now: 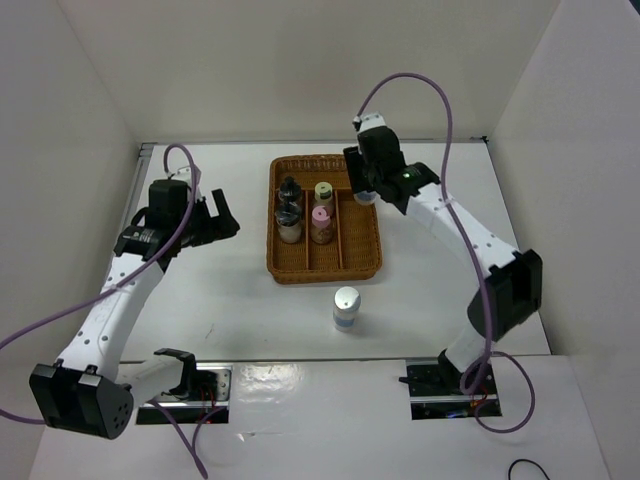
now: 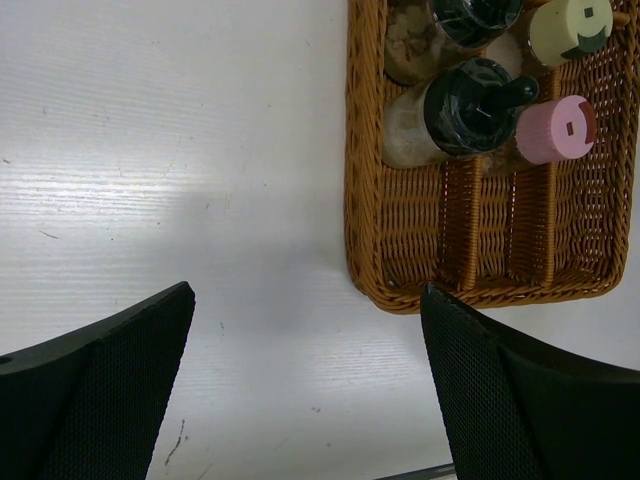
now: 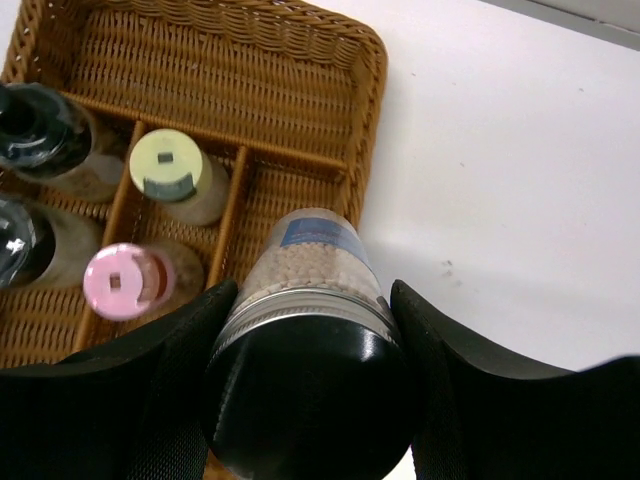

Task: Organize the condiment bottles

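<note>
Underneath all, a white table (image 1: 200,300), and at its middle a wicker tray (image 1: 322,272) with three long compartments. Above bare table just beside the tray's left edge, the left gripper (image 2: 307,292), spread wide, nothing inside. At the tray's right side, the right gripper (image 3: 312,288), closed partway and clamped on both flanks of a silver bottle (image 3: 312,262) with blue band, tilted, its far end over the right compartment; not possible to tell if touching the wicker. In the left compartment, two black bottles (image 1: 289,225); in the middle one, a green bottle (image 1: 324,191) and a pink bottle (image 1: 321,221), all upright and close together. Alone on the table, a second silver bottle (image 1: 346,308), near the tray's front edge but apart from it. Most likely in the middle of placing. Possible troubles from here: catching the base on the right rim or on the divider if lowered with this tilt, then toppling at release; letting go too high, and so falling on the side inside the compartment; drifting left and knocking the green or pink neighbour. Safer to straighten first, then to lower slowly.
</note>
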`<state>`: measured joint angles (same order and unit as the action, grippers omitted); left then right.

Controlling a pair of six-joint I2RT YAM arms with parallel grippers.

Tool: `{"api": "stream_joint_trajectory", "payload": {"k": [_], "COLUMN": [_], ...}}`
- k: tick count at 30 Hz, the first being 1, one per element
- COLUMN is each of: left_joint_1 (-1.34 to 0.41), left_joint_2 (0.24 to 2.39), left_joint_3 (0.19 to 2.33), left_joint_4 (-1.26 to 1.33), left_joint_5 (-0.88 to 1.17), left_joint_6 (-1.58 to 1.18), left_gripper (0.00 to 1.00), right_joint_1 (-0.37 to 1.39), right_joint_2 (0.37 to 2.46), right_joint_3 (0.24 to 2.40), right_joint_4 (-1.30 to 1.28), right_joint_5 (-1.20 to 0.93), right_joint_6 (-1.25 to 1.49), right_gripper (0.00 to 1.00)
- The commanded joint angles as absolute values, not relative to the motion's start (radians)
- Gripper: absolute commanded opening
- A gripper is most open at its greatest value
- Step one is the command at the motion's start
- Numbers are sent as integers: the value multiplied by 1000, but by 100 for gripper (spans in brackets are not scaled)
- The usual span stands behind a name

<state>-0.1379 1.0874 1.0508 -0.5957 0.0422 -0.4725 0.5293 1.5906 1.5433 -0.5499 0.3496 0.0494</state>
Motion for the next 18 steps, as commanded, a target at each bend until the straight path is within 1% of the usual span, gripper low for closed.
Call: {"api": "stream_joint_trajectory", "payload": {"k": [1, 10, 17, 18], "left_joint_1": [-121, -89, -60, -60], "left_joint_2": [1104, 1183, 1253, 1253], "left_joint_3": [1063, 1117, 1169, 1169], "left_joint_4": [-554, -545, -545, -545], "left_joint_5": [44, 55, 75, 86], "left_joint_6": [-459, -440, -420, -420], "left_gripper": [99, 99, 99, 99], "right_joint_1": [512, 457, 448, 448], "right_joint_2": [1676, 1920, 1986, 1987], "right_joint_3": [1624, 1755, 1755, 1755], "right_joint_4": [-371, -334, -313, -313], "right_joint_5": [341, 291, 268, 259], "right_joint_6": [6, -32, -32, -23], "right_gripper": [37, 37, 37, 40]}}
